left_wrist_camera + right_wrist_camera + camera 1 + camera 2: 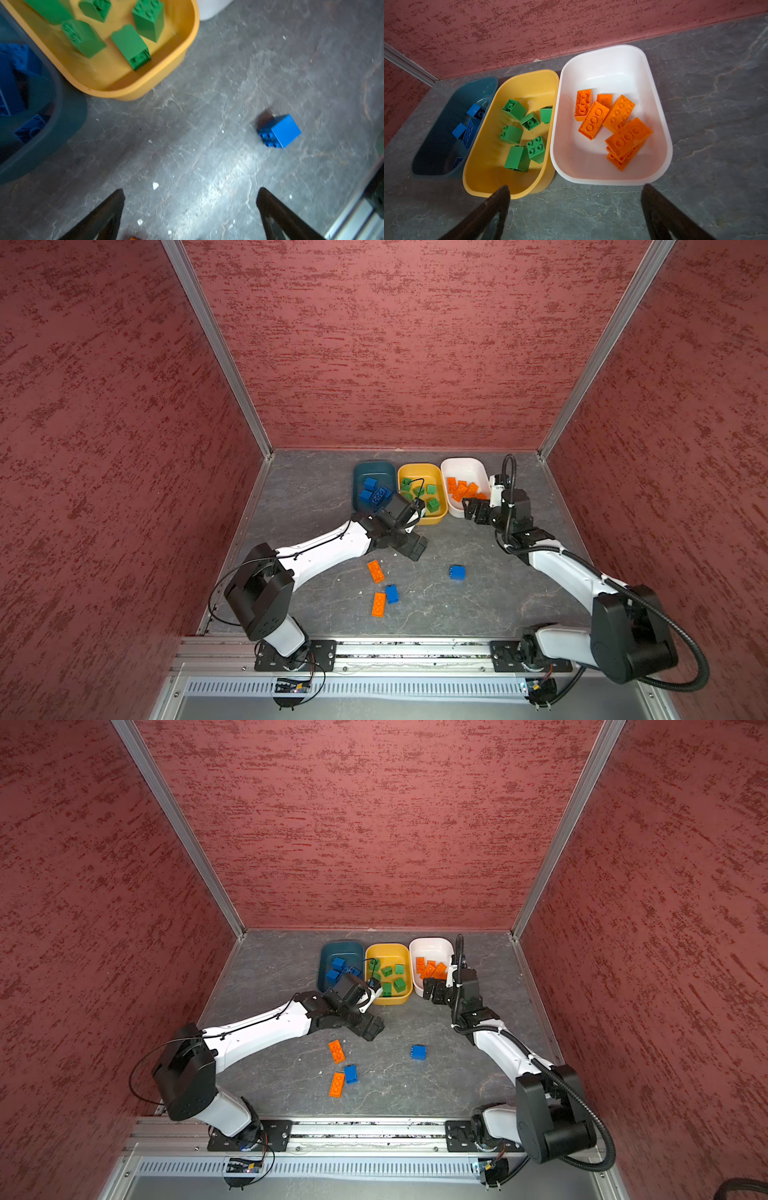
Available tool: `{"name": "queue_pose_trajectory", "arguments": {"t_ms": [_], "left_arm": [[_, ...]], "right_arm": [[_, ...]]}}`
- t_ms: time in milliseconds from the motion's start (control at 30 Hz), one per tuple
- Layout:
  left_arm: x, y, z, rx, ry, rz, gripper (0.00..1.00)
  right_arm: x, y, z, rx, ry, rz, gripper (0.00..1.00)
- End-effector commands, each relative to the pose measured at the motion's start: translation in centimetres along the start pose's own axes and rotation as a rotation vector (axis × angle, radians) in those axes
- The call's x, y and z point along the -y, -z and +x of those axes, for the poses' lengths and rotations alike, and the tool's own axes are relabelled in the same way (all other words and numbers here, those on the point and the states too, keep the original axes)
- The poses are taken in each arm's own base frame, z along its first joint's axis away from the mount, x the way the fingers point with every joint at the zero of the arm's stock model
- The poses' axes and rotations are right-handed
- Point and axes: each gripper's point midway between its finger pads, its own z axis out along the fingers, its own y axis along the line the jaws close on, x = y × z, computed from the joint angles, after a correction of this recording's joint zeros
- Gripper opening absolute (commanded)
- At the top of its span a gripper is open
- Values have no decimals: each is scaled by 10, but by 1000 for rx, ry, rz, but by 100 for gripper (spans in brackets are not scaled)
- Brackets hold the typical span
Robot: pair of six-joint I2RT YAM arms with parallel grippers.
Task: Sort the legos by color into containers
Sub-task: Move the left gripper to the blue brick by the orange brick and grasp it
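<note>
The left jaws and right jaws gape empty; 2 blue legos [456, 572] and 2 orange legos [375, 571] lie loose on the counter [478, 614].

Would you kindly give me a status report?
Left gripper open, empty. Right gripper open, empty. Two orange legos, two blue legos loose on table. Nothing blocking.

The walls [415, 344] look rough, like red stippled plaster. The tabletop [478, 601] is matt grey and stone-veined. The white tub [612, 68] is smooth plastic with a soft sheen, the orange bricks [618, 113] are glossy plastic, and the corner rails [217, 348] are brushed metal.
</note>
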Motion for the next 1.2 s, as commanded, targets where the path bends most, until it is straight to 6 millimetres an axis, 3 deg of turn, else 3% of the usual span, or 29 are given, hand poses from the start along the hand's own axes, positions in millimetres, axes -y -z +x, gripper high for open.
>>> {"name": "queue_pose_trajectory", "arguments": {"t_ms": [0,133,367,733,867,1100,1167], "left_arm": [[26,7,50,-166,-173,142,100],[34,6,84,-240,-400,78,99],[29,3,132,-503,-525,47,98],[38,-16,133,-504,-538,53,76],[32,-25,143,-542,-573,18,68],[31,-38,148,-551,-574,13,41],[31,-38,144,-523,-564,11,39]], "right_arm": [[-15,-3,-21,49,-6,-48,99],[-16,-7,-22,43,-3,-49,99],[-16,-10,-23,38,1,-41,99],[-13,-11,-21,31,4,-24,99],[-13,-10,-20,29,3,-22,99],[-21,-10,-15,7,34,-54,99],[-21,-10,-14,6,35,-53,99]]}}
